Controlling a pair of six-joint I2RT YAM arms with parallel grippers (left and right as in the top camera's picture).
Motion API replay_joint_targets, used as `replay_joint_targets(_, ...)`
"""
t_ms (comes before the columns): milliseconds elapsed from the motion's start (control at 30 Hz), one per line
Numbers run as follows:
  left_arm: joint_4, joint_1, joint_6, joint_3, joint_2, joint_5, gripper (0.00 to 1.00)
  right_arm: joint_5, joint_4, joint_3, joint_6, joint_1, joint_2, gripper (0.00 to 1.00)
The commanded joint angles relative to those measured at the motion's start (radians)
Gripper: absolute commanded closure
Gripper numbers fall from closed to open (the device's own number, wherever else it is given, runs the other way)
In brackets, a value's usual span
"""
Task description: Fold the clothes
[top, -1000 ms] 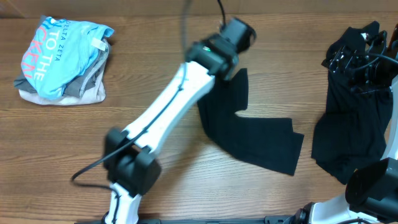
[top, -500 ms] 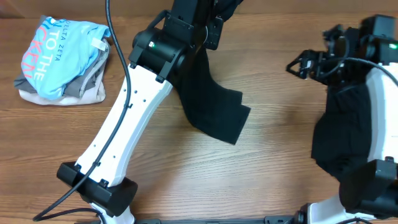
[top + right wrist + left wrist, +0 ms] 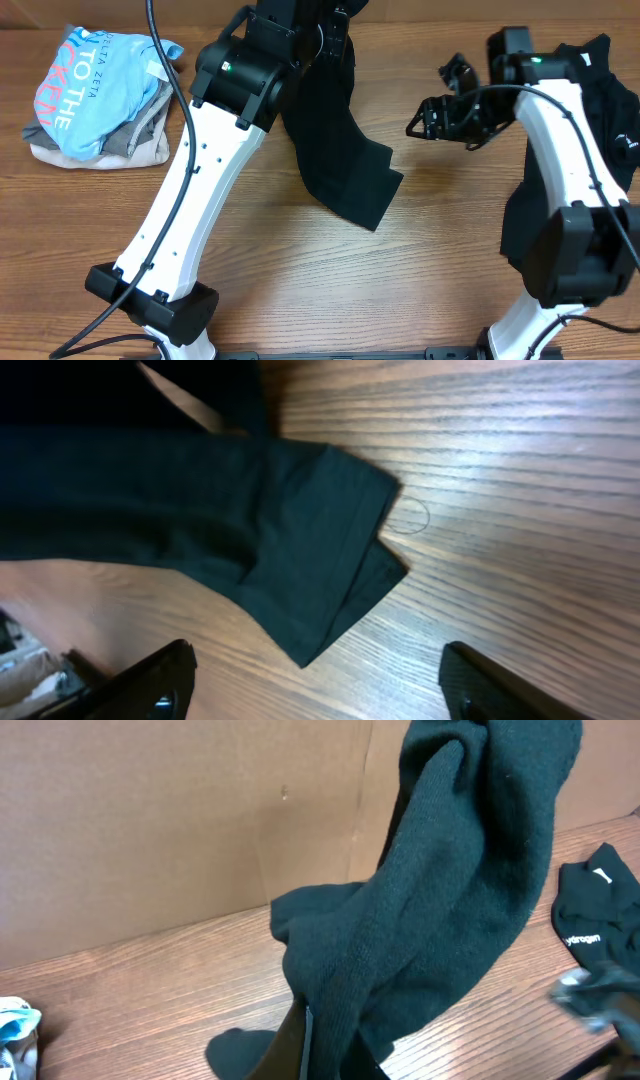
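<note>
Black shirt [image 3: 340,150] hangs lifted; left wrist cam shows 2nd shirt's [image 3: 600,910] lettering.

Two black short-sleeve shirts here. The hanging shirt [image 3: 340,140] is up in the air by its top end, dangling in a long, twisted drape. It's bunched and folded over on itself, and only the bottom corner, a sleeve or hem edge, lies flat on the tabletop [image 3: 300,280] near the middle. The second shirt [image 3: 520,225] is slumped in a crumpled heap at the right side, well apart from the first one, and you can see small white chest lettering and a white neck label on it.
</note>
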State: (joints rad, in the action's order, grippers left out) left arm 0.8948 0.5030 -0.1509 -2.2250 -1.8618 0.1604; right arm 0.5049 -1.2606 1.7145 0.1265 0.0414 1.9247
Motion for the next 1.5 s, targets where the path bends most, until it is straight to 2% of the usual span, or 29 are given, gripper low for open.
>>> replay_joint_targets(0,0.000,-0.007,-0.011,-0.031,0.014,0.003,0.96,-0.124,0.054,0.002,-0.170,0.079,0.043,0.22)
replay_joint_targets(100,0.028,-0.007,-0.014,-0.031,0.014,0.003,0.96,-0.314,0.136,-0.023,-0.357,0.160,0.082,0.22)
replay_joint_targets(200,0.051,-0.007,-0.014,-0.031,0.014,0.003,0.96,-0.405,0.203,-0.085,-0.453,0.211,0.096,0.24)
replay_joint_targets(467,0.075,-0.007,-0.015,-0.031,0.014,0.003,0.96,-0.433,0.425,-0.254,-0.512,0.235,0.098,0.28)
replay_joint_targets(767,0.081,-0.007,-0.015,-0.031,0.014,0.003,0.96,-0.425,0.637,-0.344,-0.525,0.262,0.098,0.34)
replay_joint_targets(800,0.081,-0.007,-0.014,-0.031,0.014,0.003,0.96,-0.426,0.653,-0.351,-0.528,0.267,0.098,0.35)
replay_joint_targets(900,0.081,-0.007,-0.014,-0.031,0.014,0.003,0.96,-0.426,0.694,-0.369,-0.581,0.277,0.103,0.47)
replay_joint_targets(1167,0.081,-0.007,-0.014,-0.031,0.014,0.003,0.96,-0.433,0.712,-0.369,-0.652,0.279,0.140,0.52)
replay_joint_targets(1233,0.082,-0.007,-0.014,-0.031,0.014,0.003,0.96,-0.438,0.710,-0.369,-0.663,0.279,0.142,0.56)
replay_joint_targets(1300,0.086,-0.007,-0.014,-0.031,0.014,0.003,0.96,-0.441,0.709,-0.369,-0.676,0.279,0.144,0.65)
replay_joint_targets(1333,0.089,-0.007,-0.014,-0.031,0.014,0.003,0.96,-0.441,0.707,-0.369,-0.678,0.279,0.144,0.71)
replay_joint_targets(1400,0.092,-0.007,-0.014,-0.031,0.014,0.003,0.96,-0.445,0.707,-0.369,-0.678,0.277,0.144,0.92)
replay_joint_targets(1433,0.092,-0.007,-0.014,-0.031,0.014,0.003,0.96,-0.444,0.707,-0.367,-0.678,0.274,0.144,0.96)
replay_joint_targets(1467,0.090,-0.007,-0.014,-0.031,0.014,0.003,0.96,-0.440,0.689,-0.352,-0.677,0.264,0.144,0.96)
